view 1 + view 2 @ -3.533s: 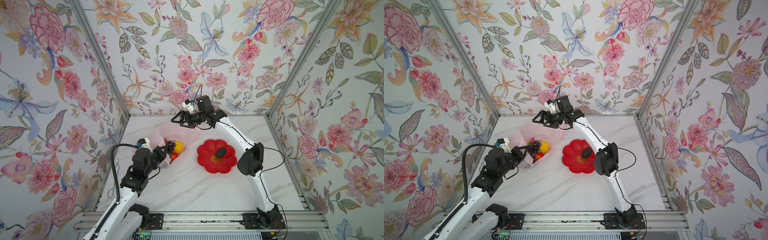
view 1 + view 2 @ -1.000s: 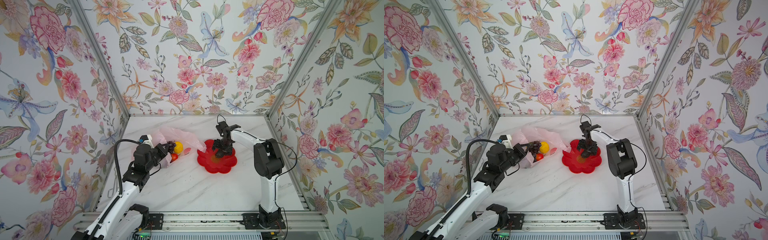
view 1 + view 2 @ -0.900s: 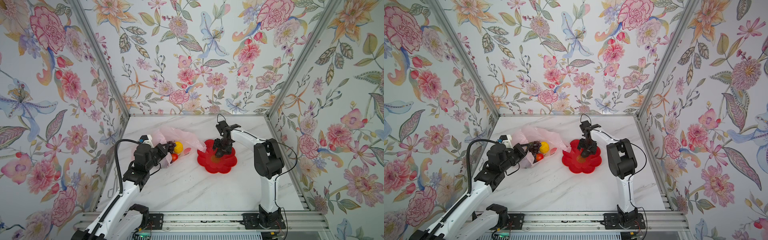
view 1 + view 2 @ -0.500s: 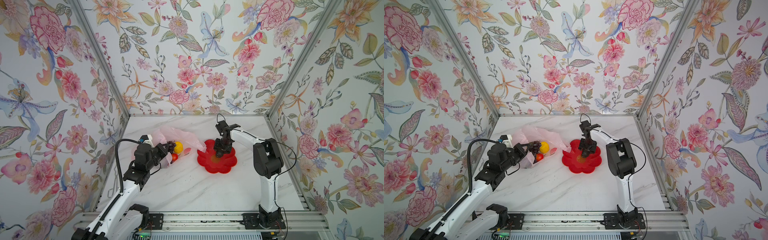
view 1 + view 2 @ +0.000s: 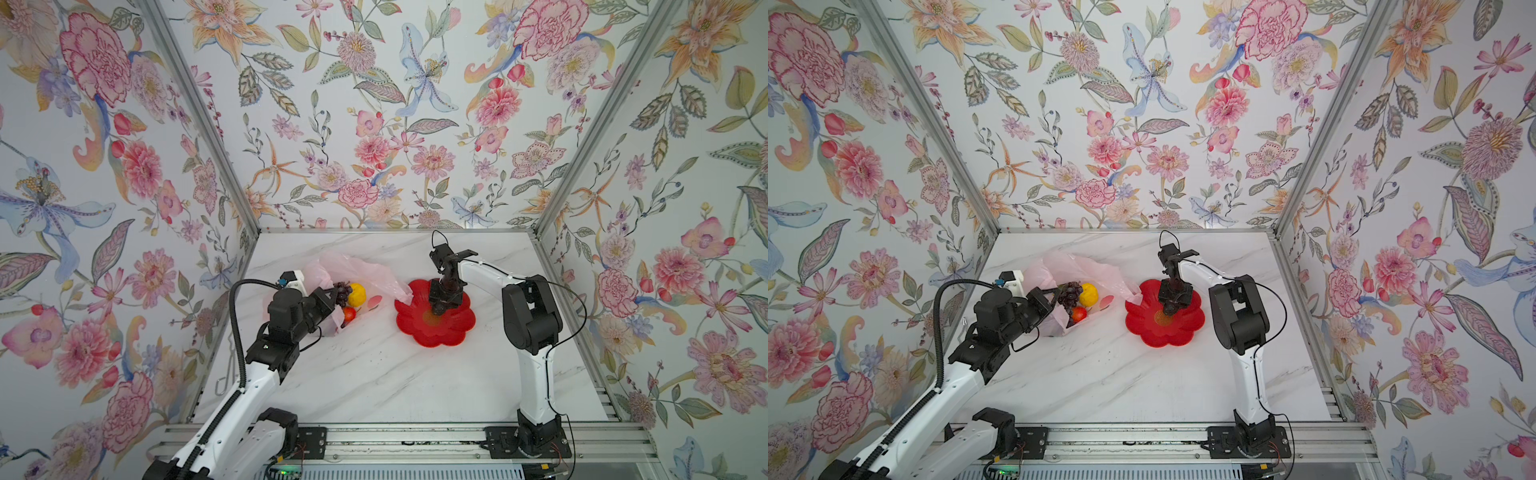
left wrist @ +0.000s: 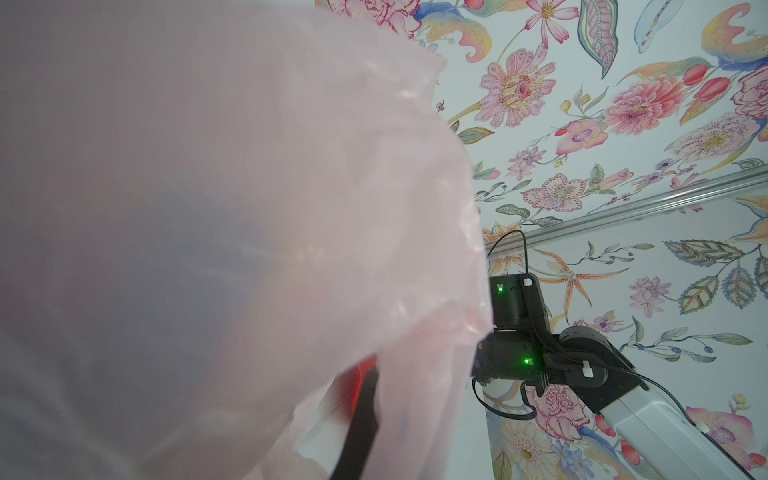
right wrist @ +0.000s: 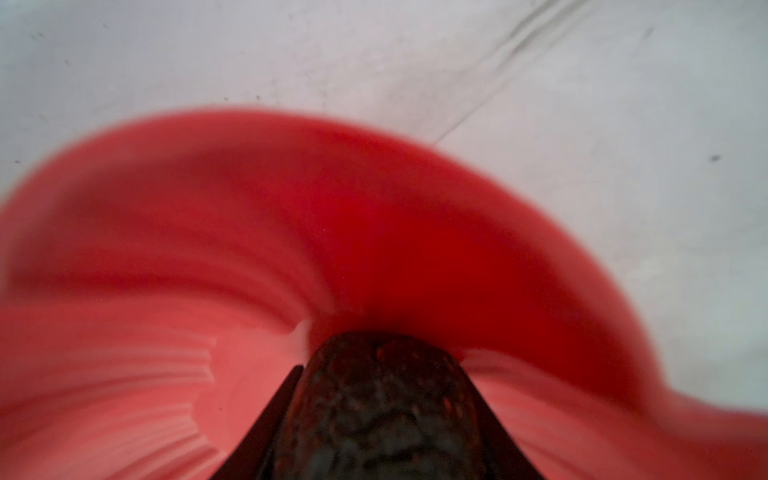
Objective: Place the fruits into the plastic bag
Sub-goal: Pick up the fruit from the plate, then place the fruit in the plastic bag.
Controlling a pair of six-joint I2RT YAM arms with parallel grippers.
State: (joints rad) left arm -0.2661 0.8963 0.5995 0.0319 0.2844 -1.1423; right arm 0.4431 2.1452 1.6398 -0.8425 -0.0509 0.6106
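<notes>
L gripper is pinched shut on rim of thin translucent pink plastic bag, found near left edge of white marble-look surface. Dark purple grape bunch, yellow ribbed fruit and small red fruit are seen inside. R gripper is clamped round dark bumpy toy fruit, down in red flower-shaped plastic plate at surface ctr.
</notes>
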